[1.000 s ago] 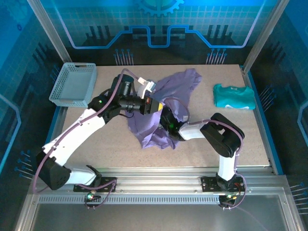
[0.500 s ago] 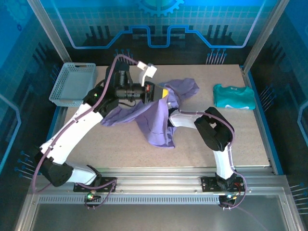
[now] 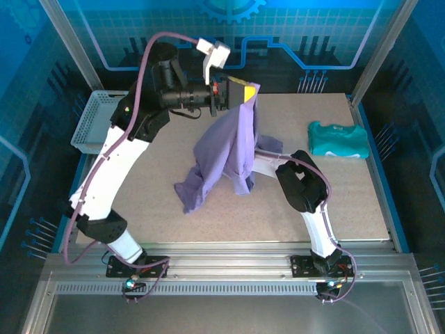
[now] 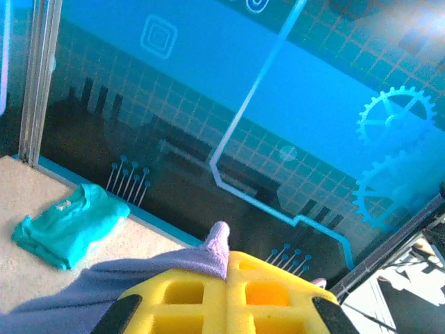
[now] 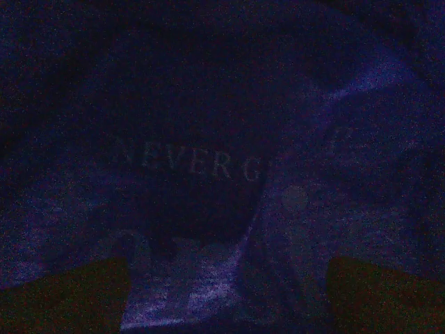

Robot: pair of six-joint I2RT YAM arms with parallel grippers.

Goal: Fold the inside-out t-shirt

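currently the limp, likely light t-shirt hangs from the left gripper, clamped on its top edge; right gripper, spread wide underneath, should pinch a hem.

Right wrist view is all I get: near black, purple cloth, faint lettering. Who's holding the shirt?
Observer: The left gripper is shut on the t-shirt, raised high over the far side of the table.
Operator: Is the cloth clear of the surface?
Observer: No. It hangs down from the grip and its lower end lies bunched on the table, to the left of the right arm.
Operator: Why is my camera so dark?
Observer: From above, the right arm reaches in under the hanging cloth, so the shirt covers the right gripper.
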